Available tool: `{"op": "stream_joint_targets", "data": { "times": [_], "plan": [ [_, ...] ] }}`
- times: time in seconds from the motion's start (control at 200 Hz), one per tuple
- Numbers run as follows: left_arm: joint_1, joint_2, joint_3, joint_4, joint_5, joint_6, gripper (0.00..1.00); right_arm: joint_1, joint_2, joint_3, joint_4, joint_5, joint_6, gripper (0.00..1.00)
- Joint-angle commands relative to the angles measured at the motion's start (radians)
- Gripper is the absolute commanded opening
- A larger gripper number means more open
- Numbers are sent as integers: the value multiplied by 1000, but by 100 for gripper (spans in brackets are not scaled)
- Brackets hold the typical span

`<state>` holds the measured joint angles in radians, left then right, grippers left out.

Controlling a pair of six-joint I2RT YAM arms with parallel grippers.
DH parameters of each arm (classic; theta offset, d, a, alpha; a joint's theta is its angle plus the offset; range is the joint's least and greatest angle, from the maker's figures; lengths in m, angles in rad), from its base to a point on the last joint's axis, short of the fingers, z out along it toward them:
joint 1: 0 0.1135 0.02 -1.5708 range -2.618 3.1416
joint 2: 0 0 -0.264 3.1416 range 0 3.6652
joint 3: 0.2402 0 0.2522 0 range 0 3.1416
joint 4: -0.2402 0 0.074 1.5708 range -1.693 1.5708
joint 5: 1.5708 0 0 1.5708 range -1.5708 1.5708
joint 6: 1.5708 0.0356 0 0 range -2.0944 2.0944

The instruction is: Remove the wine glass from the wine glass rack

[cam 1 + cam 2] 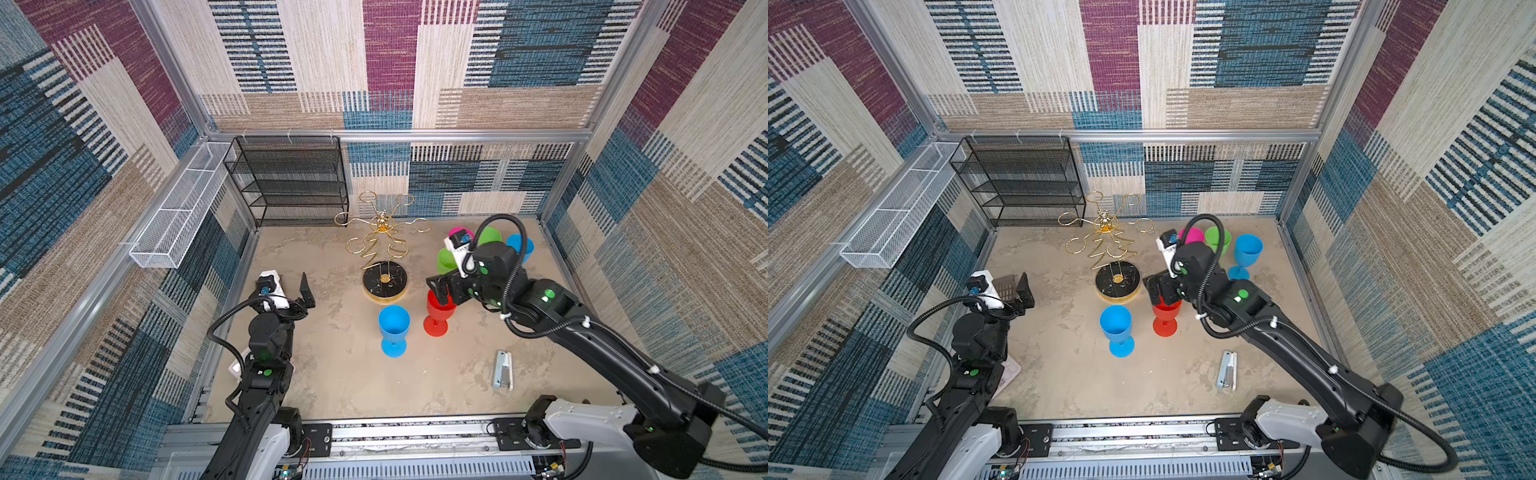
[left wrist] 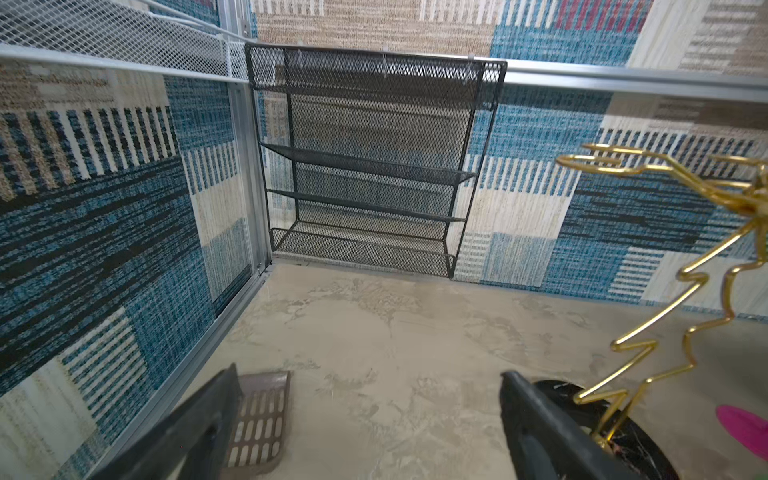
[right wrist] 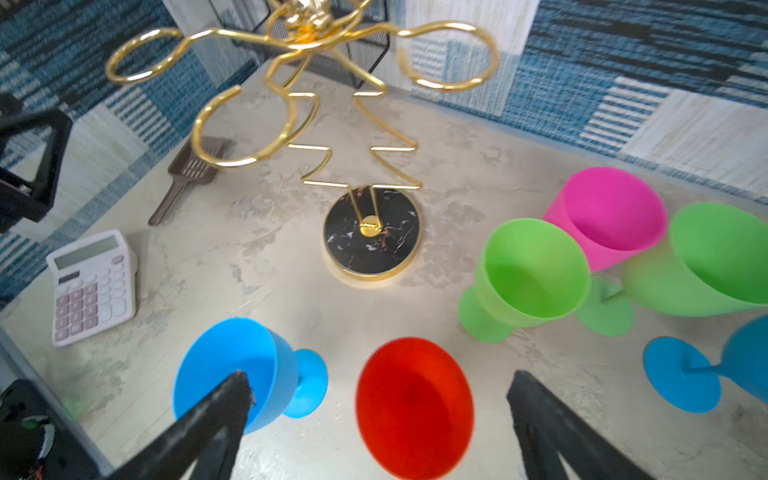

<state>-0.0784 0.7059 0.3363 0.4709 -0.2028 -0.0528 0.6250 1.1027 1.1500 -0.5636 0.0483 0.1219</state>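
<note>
Beige bench (image 1: 353, 386): wine glass rack (image 1: 384, 284) standing centre-back, red wine glass (image 3: 415, 407) upright before its base, beside blue glass (image 1: 393, 328). Right jaws released, spread either side of the red one; left jaws released too.

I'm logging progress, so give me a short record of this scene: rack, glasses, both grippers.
rack: wine glass rack, every ring empty
glasses: six standing on the table; red glass and blue glass in front of the rack
right gripper: open over the red glass, fingers clear of it
left gripper: open, holding nothing, near the left wall
task: no glass left on the rack
</note>
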Motion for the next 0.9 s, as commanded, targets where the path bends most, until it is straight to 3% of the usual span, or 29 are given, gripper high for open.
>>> {"op": "stream_joint_targets", "data": {
  "times": [0.0,0.125,0.341,0.581,0.736,0.897],
  "plan": [
    [5,54,-5,71,41,25,99,-136,-67,-123,331,-52,-10,99],
    [18,149,-10,84,77,2,99,-287,-50,-283,505,-103,-1,99],
    [38,217,-97,131,101,9,99,-429,-24,-527,864,-46,-4,99],
    [57,393,-142,294,186,89,99,-459,-7,-773,1225,88,-120,99],
    [113,494,-156,443,227,55,99,-492,61,-845,1386,69,-173,99],
    [133,527,-151,478,256,52,99,-511,125,-963,1622,64,-198,99]
  ]
}}
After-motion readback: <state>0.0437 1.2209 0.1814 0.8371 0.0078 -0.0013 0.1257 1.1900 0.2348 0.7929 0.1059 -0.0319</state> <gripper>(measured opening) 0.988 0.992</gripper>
